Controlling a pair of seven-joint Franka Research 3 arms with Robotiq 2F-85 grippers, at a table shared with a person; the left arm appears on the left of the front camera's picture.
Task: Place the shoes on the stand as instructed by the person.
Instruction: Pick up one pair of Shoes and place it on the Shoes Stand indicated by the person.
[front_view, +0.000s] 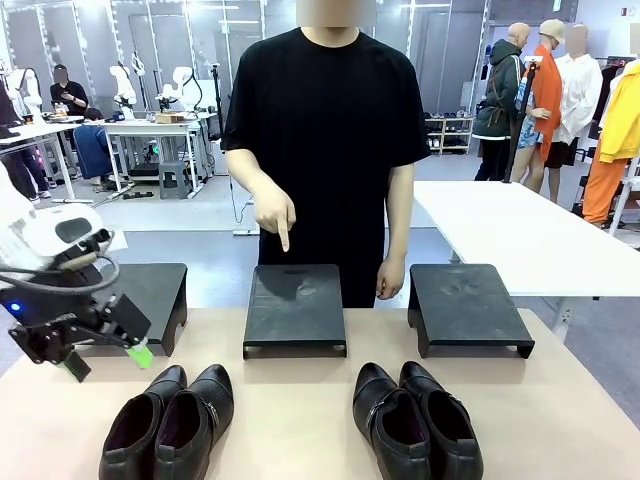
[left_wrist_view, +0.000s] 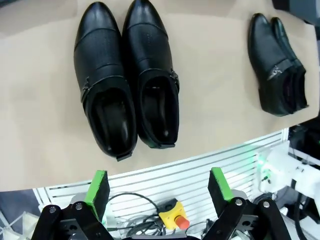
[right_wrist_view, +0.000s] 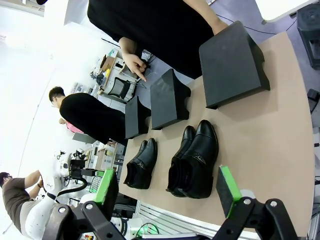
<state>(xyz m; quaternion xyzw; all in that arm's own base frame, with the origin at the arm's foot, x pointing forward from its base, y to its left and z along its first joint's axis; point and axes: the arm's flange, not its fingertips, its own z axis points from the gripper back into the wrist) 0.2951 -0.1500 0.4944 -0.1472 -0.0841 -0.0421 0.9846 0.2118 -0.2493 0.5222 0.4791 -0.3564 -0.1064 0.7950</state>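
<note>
The tan table (front_view: 300, 400) stands in a busy lab. On it the shoes lie as two pairs at the near edge, the left pair (front_view: 170, 420) and the right pair (front_view: 415, 425), toes towards three black stands. The person (front_view: 330, 120) points a hand (front_view: 275, 212) down at the middle stand (front_view: 295, 305). The left gripper (front_view: 108, 360) hovers just beside the left pair, jaws wide and empty. The right gripper (right_wrist_view: 165, 175) is likewise spread, holding nothing. A sound move, I judge: grip one pair together across its sides, lift level, and set it squarely on the indicated stand.
</note>
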